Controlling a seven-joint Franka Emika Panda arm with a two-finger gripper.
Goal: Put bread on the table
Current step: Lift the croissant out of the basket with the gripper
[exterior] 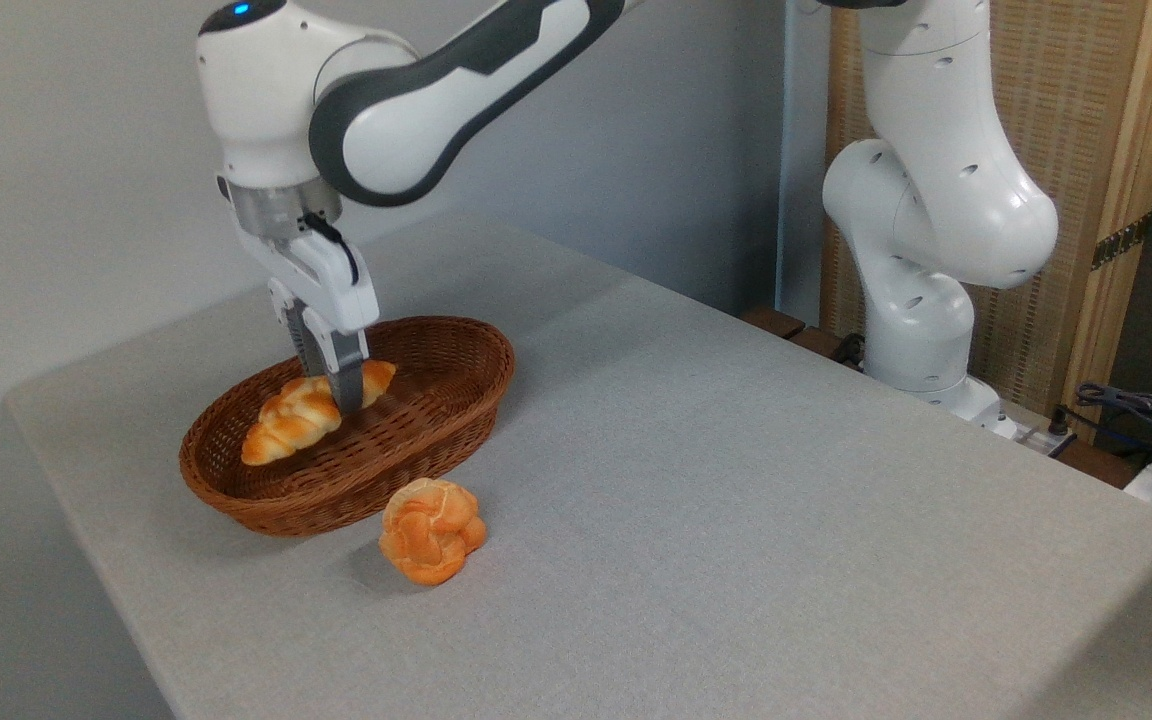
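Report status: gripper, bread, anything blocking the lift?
Gripper down in basket, fingers astride bread; closure unclear. Bread not on table. Round roll outside, clear.

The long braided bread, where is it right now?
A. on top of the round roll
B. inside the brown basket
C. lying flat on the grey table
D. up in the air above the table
B: the braided bread lies inside the wicker basket, with the tool reaching down onto it.
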